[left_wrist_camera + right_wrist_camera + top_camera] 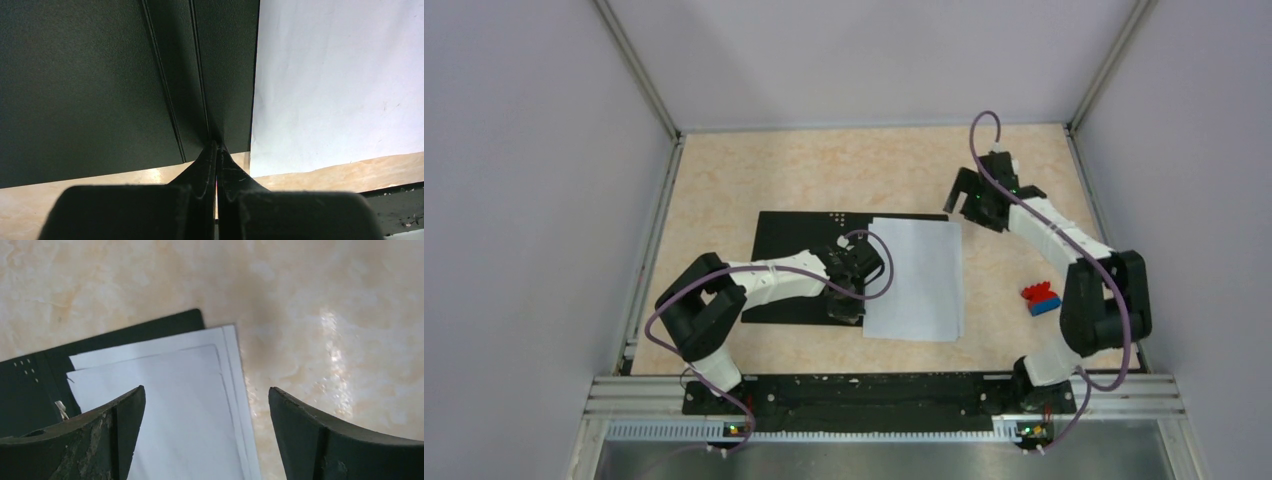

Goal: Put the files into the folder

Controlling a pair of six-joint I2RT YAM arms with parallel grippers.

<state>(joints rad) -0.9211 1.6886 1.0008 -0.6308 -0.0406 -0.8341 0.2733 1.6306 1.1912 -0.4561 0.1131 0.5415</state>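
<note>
Top view, 12 o'clock taken as the far side of the table (pixel 824 165).

- The folder (pixel 789 240) lies open and flat at mid-table, black inside facing up. You can see a small cluster of white dots near its 12 o'clock edge.
- The files (pixel 919 280) lie on the 3 o'clock half of the folder. They overhang its edge slightly at 3 o'clock and at 6 o'clock. In the right wrist view the sheets are a little fanned at the far corner, with several edges showing one behind another.
- The left gripper (pixel 216 148) is clenched, fingers pressed together with nothing between them. Its tips sit at the crease of the spine, at the folder's 6 o'clock edge, just beside the 9 o'clock edge of the files. Contact with the crease looks likely, but you cannot confirm it.
- The right gripper (pixel 206 392) is released, jaws wide apart and holding nothing. It hovers over the 1 o'clock corner of the files and folder.
- A red-and-blue toy block (pixel 1041 298) sits on the table at 3 o'clock of the files, apart from them.
</note>
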